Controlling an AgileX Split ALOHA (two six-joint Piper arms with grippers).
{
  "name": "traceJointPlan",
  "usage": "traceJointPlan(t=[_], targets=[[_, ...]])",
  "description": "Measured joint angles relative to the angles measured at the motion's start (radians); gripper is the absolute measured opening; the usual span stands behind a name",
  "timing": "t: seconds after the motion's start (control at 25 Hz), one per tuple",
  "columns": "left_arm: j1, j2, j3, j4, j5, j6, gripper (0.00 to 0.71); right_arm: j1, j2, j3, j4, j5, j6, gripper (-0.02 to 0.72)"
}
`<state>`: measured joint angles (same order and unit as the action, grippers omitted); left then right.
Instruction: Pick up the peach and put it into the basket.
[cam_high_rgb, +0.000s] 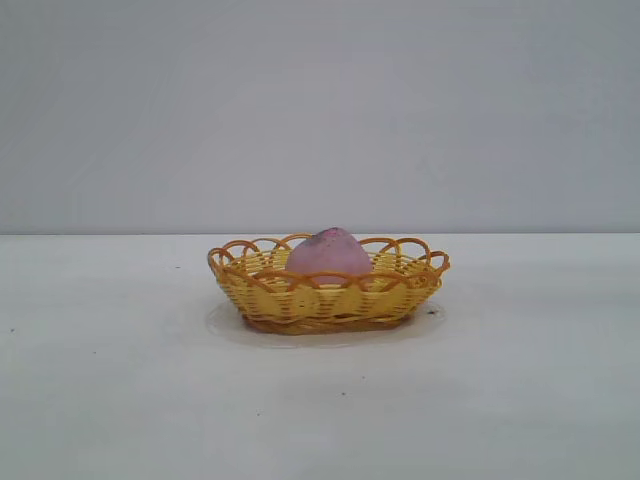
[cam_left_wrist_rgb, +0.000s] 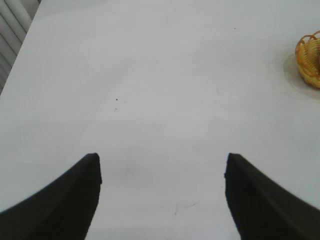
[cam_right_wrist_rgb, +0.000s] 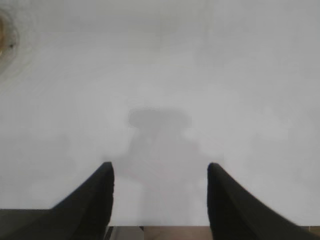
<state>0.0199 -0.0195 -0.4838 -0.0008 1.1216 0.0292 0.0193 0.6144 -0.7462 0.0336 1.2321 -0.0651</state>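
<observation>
black fingers of the left gripper (cam_left_wrist_rgb: 162, 172) are seen spread wide apart over the bare white table (cam_left_wrist_rgb: 150, 100), nothing between them, well apart from the basket (cam_high_rgb: 328, 283). the right gripper (cam_right_wrist_rgb: 160, 182) is likewise parted and empty, only its own shadow beneath it. the dull pink peach (cam_high_rgb: 329, 251) is seated inside the yellow woven basket, its lower half hidden by the orange looped rim. in the left wrist view only an edge of the basket is caught.
</observation>
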Motion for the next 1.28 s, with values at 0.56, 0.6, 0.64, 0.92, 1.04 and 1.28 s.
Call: traceJointPlan(t=[0.56, 0.6, 0.64, 0.92, 1.04, 1.28], targets=[[0.0, 0.0, 0.0, 0.001, 0.0, 0.0, 0.463, 0.011, -0.469, 0.257, 0.002, -0.088, 0.05, 0.358], [0.0, 0.0, 0.0, 0.0, 0.0, 0.0, 0.463, 0.016, -0.492, 0.257, 0.002, -0.09, 0.05, 0.358], [0.0, 0.0, 0.0, 0.0, 0.0, 0.0, 0.463, 0.023, -0.517, 0.257, 0.002, -0.09, 0.05, 0.358], [0.0, 0.0, 0.0, 0.0, 0.0, 0.0, 0.463, 0.058, -0.631, 0.257, 0.002, -0.09, 0.032, 0.358], [0.0, 0.0, 0.0, 0.002, 0.0, 0.0, 0.463, 0.058, -0.631, 0.257, 0.002, -0.09, 0.03, 0.358], [0.0, 0.0, 0.0, 0.002, 0.0, 0.0, 0.463, 0.058, -0.631, 0.257, 0.002, -0.09, 0.029, 0.358]])
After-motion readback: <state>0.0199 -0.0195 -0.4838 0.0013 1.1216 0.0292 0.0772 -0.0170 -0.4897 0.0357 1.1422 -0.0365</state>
